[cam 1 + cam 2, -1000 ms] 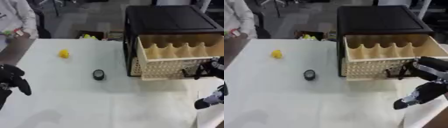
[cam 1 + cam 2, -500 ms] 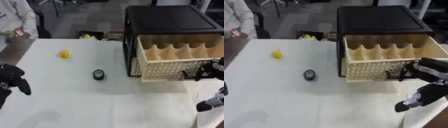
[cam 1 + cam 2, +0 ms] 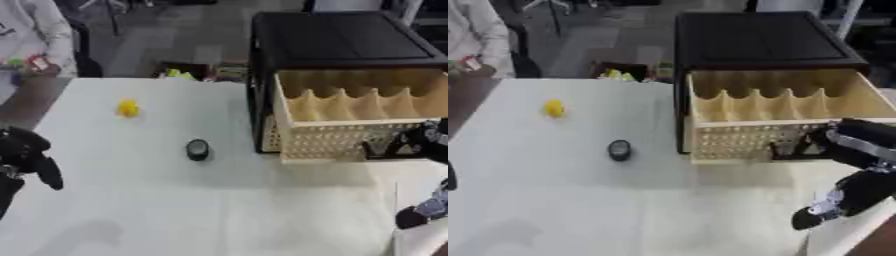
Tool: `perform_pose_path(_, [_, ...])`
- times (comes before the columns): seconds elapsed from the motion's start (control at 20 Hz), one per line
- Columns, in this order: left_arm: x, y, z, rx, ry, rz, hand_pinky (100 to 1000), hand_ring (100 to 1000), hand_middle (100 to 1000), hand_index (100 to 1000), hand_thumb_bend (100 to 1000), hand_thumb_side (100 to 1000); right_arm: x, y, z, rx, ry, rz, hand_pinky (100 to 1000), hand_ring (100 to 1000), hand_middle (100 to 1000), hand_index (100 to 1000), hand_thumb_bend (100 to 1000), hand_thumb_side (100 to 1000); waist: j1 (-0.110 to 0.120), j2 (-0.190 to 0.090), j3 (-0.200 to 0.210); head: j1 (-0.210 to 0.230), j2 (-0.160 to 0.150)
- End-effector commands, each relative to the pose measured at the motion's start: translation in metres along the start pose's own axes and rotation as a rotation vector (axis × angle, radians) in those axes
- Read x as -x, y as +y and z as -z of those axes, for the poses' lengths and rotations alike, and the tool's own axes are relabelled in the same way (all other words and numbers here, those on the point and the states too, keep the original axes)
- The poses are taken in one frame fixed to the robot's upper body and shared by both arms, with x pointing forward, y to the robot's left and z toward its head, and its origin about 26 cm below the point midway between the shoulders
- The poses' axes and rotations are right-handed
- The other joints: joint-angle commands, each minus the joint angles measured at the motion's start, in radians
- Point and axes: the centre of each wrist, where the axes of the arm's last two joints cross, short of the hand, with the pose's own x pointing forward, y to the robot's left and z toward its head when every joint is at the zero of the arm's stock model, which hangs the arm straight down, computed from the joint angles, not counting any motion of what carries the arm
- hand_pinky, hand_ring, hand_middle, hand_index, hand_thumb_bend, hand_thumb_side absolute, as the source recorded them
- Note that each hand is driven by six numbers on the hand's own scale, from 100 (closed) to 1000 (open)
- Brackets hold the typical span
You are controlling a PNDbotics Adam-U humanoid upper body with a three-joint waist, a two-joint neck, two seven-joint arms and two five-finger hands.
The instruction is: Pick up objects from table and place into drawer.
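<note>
Right now one small yellow rounded object [image 3: 129,108] sits near the desk's [image 3: 175,200] far left edge, one dark round puck-shaped object [image 3: 198,149] mid-desk. Black cabinet [image 3: 763,40] at far right edge, its pale perforated drawer [image 3: 785,117] pulled out. Right robot hand [image 3: 802,147] curled on the drawer front. Left robot hand [image 3: 31,157] at left edge, curled, holding nothing.

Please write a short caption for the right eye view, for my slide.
Right hand at the open drawer's front; yellow object and dark round object wait on the table.
</note>
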Motion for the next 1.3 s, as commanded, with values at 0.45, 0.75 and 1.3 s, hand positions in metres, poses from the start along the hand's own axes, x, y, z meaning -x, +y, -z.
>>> perform_pose_path(0.45, [-0.009, 0.004, 0.003, 0.017, -0.004, 0.026, 507, 554, 712, 772, 100, 909, -0.001, -0.024, -0.012, 0.110, -0.034, -0.063, 100, 100, 100, 791, 1000, 601, 0.000, -0.017, -0.005, 0.006, -0.001])
perform_pose_path(0.75, [-0.009, 0.005, 0.003, 0.016, 0.000, 0.026, 506, 554, 712, 773, 100, 909, 0.000, -0.030, -0.015, 0.155, -0.053, -0.051, 100, 100, 100, 768, 1000, 578, -0.002, -0.018, -0.009, 0.010, 0.002])
perform_pose_path(1.3, [-0.009, 0.005, 0.003, 0.010, -0.006, 0.030, 506, 555, 712, 775, 100, 903, -0.004, -0.057, -0.021, 0.416, -0.136, 0.019, 100, 100, 100, 643, 1000, 543, -0.001, -0.019, -0.009, 0.018, 0.007])
